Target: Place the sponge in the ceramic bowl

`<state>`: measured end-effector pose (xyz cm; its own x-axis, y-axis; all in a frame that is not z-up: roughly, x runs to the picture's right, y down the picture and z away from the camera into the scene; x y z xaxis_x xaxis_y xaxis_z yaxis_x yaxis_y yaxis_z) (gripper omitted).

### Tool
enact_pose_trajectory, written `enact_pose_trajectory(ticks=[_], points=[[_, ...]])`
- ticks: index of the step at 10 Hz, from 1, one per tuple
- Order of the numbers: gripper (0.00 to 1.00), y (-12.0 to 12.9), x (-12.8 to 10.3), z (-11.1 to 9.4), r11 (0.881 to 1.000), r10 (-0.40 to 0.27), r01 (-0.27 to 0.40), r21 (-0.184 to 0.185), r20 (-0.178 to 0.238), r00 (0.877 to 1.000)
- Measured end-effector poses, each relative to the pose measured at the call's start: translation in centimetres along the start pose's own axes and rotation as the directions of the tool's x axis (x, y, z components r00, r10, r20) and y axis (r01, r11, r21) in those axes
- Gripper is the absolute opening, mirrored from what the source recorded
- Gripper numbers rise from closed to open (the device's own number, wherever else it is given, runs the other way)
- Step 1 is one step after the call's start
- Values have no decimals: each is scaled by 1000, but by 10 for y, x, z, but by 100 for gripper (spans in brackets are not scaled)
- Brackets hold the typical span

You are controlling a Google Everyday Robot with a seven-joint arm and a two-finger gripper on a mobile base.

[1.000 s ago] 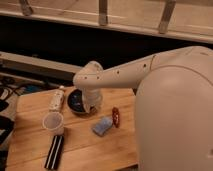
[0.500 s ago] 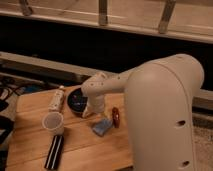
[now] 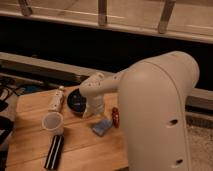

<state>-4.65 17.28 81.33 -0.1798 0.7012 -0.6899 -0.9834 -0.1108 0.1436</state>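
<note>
The robot's bulky white arm [image 3: 150, 100] fills the right side and bends down over the light wooden table [image 3: 82, 150]; the dark round ceramic bowl [image 3: 76, 101] sits toward the table's back; the translucent whitish plastic cup [image 3: 53, 122] stands nearer the front left; the small light-blue sponge [image 3: 102, 127] lies on the wood outside the bowl, with a small red glossy object [image 3: 115, 117] just beside it; the gripper [image 3: 93, 111] hangs between bowl and sponge, and whether it is open or closed cannot be told. The sponge likely wants a centred grasp from above, clear of the red object, then a lift over the bowl's rim; bare wood lies in front of it; the arm hides the table's right edge.
</note>
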Motion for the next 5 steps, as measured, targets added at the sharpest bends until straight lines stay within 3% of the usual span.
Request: enact_pose_trajectory(ticks=[3, 5], points=[[80, -23, 1, 47, 992, 91, -87, 90, -43, 995], [80, -37, 3, 65, 983, 153, -144, 116, -77, 985]])
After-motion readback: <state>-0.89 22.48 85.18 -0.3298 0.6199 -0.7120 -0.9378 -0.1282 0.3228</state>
